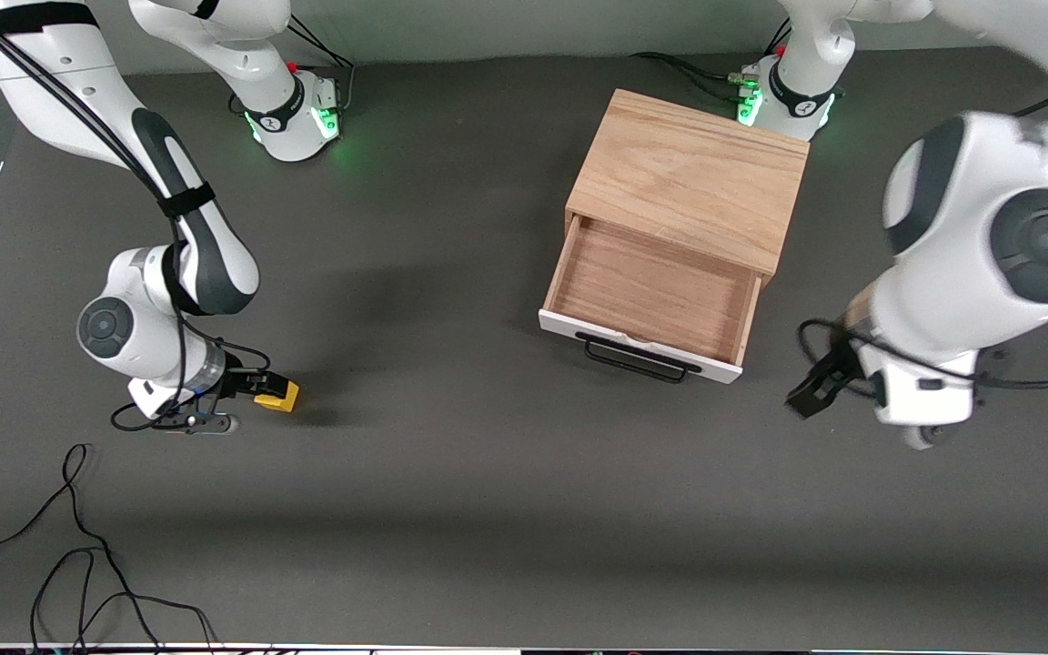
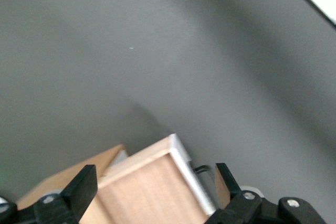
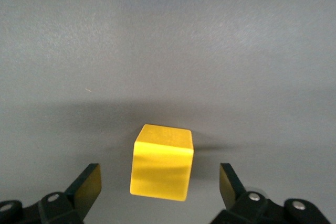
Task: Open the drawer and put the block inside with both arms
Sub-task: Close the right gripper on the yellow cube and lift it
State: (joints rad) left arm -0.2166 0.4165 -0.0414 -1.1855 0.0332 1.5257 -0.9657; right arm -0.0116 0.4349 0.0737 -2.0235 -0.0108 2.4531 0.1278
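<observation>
Your right gripper (image 3: 160, 182) sits low over the dark grey table (image 1: 488, 509) toward the right arm's end, with its two black fingers (image 3: 86, 184) spread wide and nothing clamped between them. You can see the block (image 3: 161, 162), a small yellow cube, resting on the table in the gap between those fingers, with bare space on each side of it, so it is not gripped. In the front view the block (image 1: 277, 395) lies just at the tip of that gripper (image 1: 246, 387), well apart from the cabinet (image 1: 692, 177) and nearer to the front camera than it. Your left gripper (image 1: 811, 387) hangs above the table beside the drawer's front corner, toward the left arm's end; in the left wrist view its fingers (image 2: 81, 187) stand apart and hold nothing, with the drawer's corner visible between them lower down. You will find the drawer (image 1: 651, 291) pulled out of the light oak cabinet, its pale wood inside open to view and holding no object. Its white front panel faces the front camera, and the black bar handle (image 1: 638, 359) runs along that panel. The cabinet stands close to the left arm's green-lit base (image 1: 774, 100). Loose black cables (image 1: 78, 564) trail over the table near the front camera's edge, toward the right arm's end.
</observation>
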